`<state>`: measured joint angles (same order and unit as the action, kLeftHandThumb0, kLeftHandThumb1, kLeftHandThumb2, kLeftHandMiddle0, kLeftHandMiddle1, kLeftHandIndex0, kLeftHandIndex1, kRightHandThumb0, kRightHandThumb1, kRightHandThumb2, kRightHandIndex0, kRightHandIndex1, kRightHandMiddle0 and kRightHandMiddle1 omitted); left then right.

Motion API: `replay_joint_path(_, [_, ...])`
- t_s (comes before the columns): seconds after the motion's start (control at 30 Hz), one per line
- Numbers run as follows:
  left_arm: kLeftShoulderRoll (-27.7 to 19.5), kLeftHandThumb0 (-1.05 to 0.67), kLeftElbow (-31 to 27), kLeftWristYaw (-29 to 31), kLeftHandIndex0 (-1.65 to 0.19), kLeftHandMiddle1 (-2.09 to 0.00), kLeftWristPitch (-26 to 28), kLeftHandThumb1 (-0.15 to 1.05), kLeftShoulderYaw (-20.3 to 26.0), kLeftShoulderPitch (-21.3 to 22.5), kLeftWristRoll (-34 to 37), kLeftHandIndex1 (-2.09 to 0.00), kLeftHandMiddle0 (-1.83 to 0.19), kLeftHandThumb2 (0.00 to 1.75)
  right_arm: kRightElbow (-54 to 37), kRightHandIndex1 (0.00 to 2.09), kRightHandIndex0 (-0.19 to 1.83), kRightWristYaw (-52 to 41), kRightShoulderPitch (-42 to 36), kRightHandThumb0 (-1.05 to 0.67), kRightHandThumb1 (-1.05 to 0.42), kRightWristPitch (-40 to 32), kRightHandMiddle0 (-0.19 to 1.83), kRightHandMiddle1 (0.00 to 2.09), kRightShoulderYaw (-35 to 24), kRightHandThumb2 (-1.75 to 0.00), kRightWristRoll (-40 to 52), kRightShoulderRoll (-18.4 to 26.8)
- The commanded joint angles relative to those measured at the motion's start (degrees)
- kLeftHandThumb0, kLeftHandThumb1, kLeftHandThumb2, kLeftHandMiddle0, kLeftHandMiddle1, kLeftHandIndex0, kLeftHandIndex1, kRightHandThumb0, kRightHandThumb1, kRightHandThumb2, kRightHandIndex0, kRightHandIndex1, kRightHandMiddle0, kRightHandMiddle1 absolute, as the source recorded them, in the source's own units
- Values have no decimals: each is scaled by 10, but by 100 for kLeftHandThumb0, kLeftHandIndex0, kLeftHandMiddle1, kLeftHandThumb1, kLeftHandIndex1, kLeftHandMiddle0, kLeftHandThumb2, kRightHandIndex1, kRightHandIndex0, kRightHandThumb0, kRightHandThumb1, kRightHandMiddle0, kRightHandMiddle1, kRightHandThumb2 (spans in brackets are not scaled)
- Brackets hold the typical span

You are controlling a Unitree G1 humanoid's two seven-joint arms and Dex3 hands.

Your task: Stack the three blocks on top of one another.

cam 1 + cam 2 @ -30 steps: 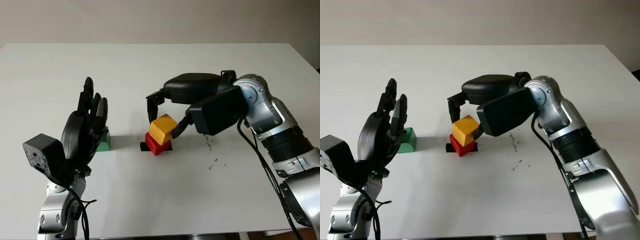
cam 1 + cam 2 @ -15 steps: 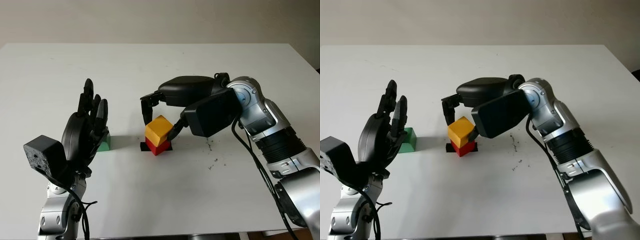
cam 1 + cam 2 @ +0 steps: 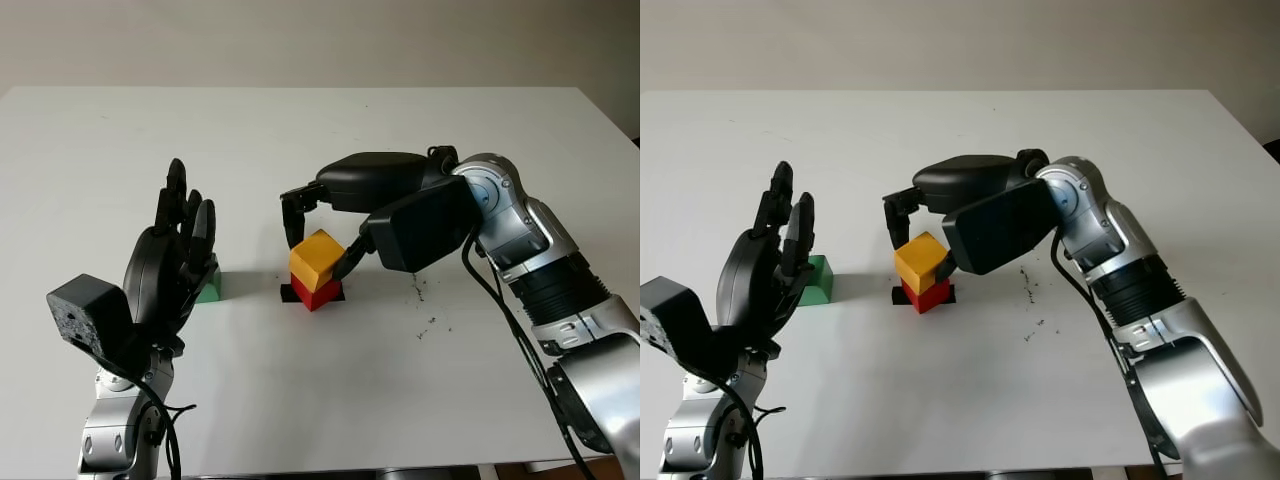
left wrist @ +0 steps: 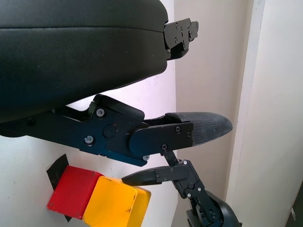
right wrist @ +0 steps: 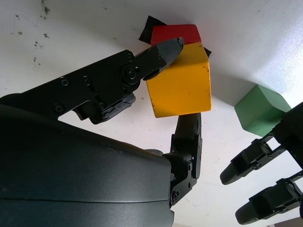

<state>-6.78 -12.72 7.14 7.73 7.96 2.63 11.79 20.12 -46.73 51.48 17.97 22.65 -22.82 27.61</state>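
Yellow block sits on top of red block, turned a little out of line with it so one corner overhangs toward 9 o'clock. Red block rests on a small black patch on the white table, near table centre. Right robot hand reaches in from 3 o'clock, its black shell arched over the two-block stack. One fingertip touches the yellow block at the edge nearest the red block; a second finger presses the opposite face. Right robot hand grasping the yellow block, which is already seated on the red one. Green block lies on the table at 9 o'clock from the stack, well apart from it, flat on the surface. Left robot hand stands upright at 9 o'clock of the scene, just in front of the green block and partly covering it in the left eye view; fingers point up toward 12 o'clock. It holds nothing, released. Left wrist view shows the red block and yellow block side by side in contact, with a right-hand finger beside the yellow one. Dark specks mark the table at 4 o'clock from the stack, under the right forearm.
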Motion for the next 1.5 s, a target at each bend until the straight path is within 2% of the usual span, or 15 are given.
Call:
replay_joint_path(0.0, [-1, -74, -7, 1, 19, -5, -7, 105, 1, -2, 0, -5, 17, 52, 1, 5, 23, 1, 14, -39, -96, 4, 32, 155, 0, -5, -4, 3])
replay_joint_path(0.23, [0, -75, -7, 3, 19, -5, -6, 105, 1, -1, 3, -5, 18, 52, -2, 5, 23, 0, 8, -40, -96, 2, 33, 154, 0, -5, -6, 6])
replay_joint_path(0.33, [0, -74, -6, 4, 19, -5, -7, 105, 0, -2, 2, -5, 18, 52, -4, 4, 21, -11, 7, -46, -95, -10, 22, 146, -1, -5, -1, 6])
replay_joint_path(0.43, [2, -74, -7, 3, 19, -5, -6, 105, 0, -3, 3, -5, 18, 53, -8, 2, 9, -22, 6, -55, -91, -23, 9, 95, 0, -5, -2, 6])
replay_joint_path(0.47, [3, -74, -9, 1, 18, -5, -5, 105, 0, -4, 2, -5, 17, 52, -12, 2, 2, -26, 5, -58, -90, -31, 11, 68, 0, -5, -4, 7])
replay_joint_path(0.5, [3, -74, -10, 0, 18, -6, -5, 105, 0, -5, 2, -5, 17, 52, -15, 3, -3, -29, 4, -58, -89, -35, 12, 53, 1, -5, -6, 8])
replay_joint_path(0.57, [3, -74, -12, -1, 18, -6, -3, 105, 0, -5, 3, -5, 17, 52, -19, 2, -9, -32, 2, -60, -88, -40, 11, 35, 1, -5, -7, 8])
replay_joint_path(0.67, [2, -73, -11, 2, 19, -5, -4, 105, 1, -5, 6, -5, 17, 52, -20, 1, -16, -29, -4, -62, -86, -40, 5, 23, -2, -5, -4, 8])
replay_joint_path(0.87, [0, -73, -8, 6, 19, -5, -5, 105, 1, -4, 5, -5, 18, 53, -29, 0, -19, -23, -8, -66, -85, -41, -6, 12, -3, -5, -9, 12])
replay_joint_path(1.0, [-1, -74, -9, 5, 19, -5, -3, 105, 1, -4, 4, -5, 17, 53, -37, 0, -19, -20, -8, -76, -85, -40, -17, 5, -17, -5, 4, 19])
replay_joint_path(1.1, [0, -74, -12, 0, 18, -6, 0, 105, 0, -4, 0, -5, 17, 53, -58, 0, -19, -17, -6, -79, -85, -62, -19, 4, -44, -5, 23, 30])
replay_joint_path(1.17, [-1, -75, -13, -2, 18, -6, 2, 105, 0, -4, -1, -5, 17, 53, -67, 0, -19, -7, -10, -91, -92, -65, -19, 1, -66, -8, 38, 39])
replay_joint_path(1.27, [-3, -74, -11, 2, 19, -5, 1, 105, 3, -3, 4, -5, 17, 52, -116, 2, -17, 8, -38, -94, -102, -141, -13, 3, -124, -10, 77, 50])
replay_joint_path(1.43, [-4, -75, -4, 7, 19, -5, 0, 105, 7, 2, 8, -5, 18, 52, -190, 6, -12, 63, -123, -89, -105, -185, -7, 6, -196, -44, 111, 66])
replay_joint_path(1.47, [-5, -75, -3, 7, 19, -5, 0, 105, 7, 3, 7, -4, 18, 52, -198, 5, -12, 74, -141, -87, -105, -188, -7, 6, -210, -46, 123, 64])
